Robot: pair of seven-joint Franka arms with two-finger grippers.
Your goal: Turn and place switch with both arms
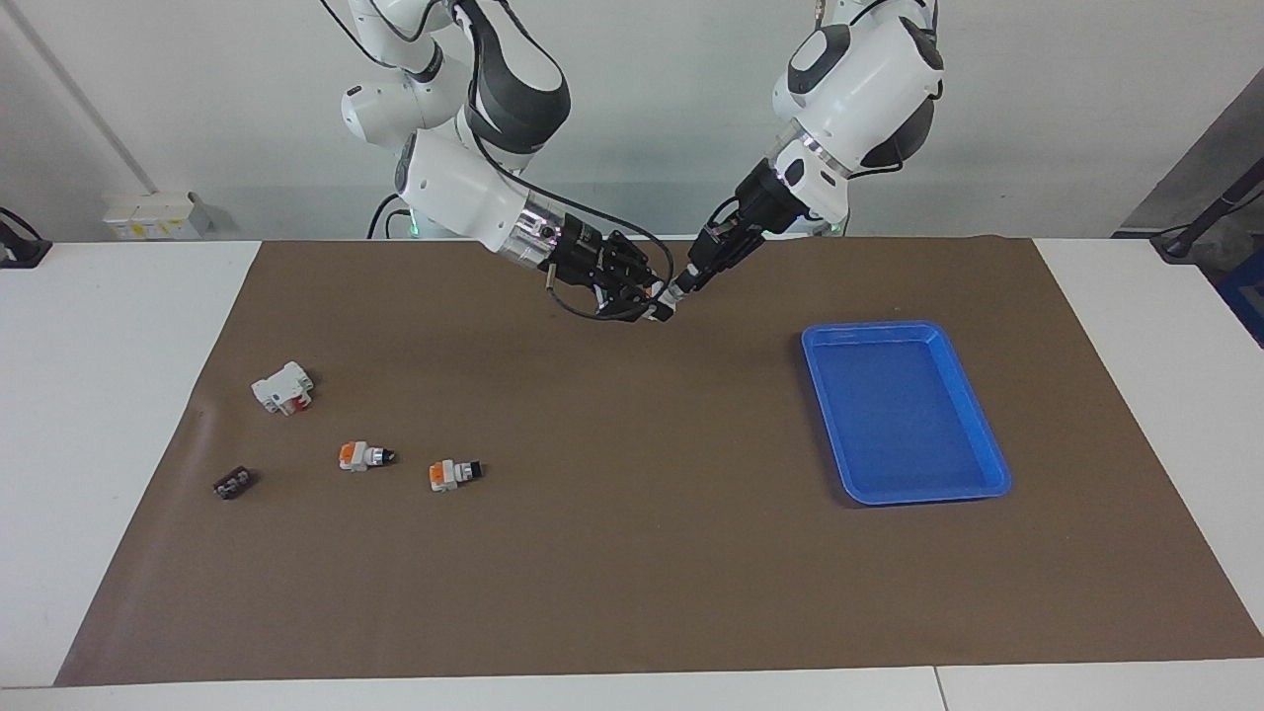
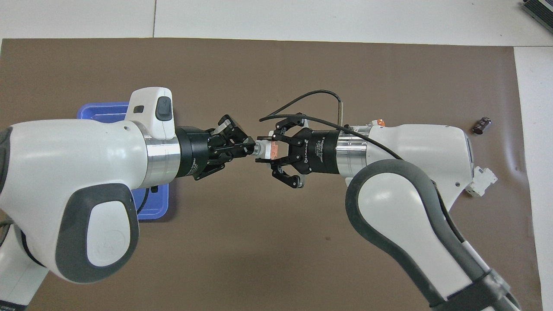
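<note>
The switch (image 2: 267, 149) hangs in the air over the bare middle of the worktop (image 1: 632, 553), pinched in my right end effector (image 2: 271, 150), my left end effector (image 2: 252, 147) still closing on it. I judge the handover mid-way; the blue tray (image 1: 973, 420) holds nothing yet.

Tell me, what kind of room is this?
Probably a robot lab: two robot arms meet grippers, left gripper and right gripper, over a brown mat, beside a blue tray.
</note>
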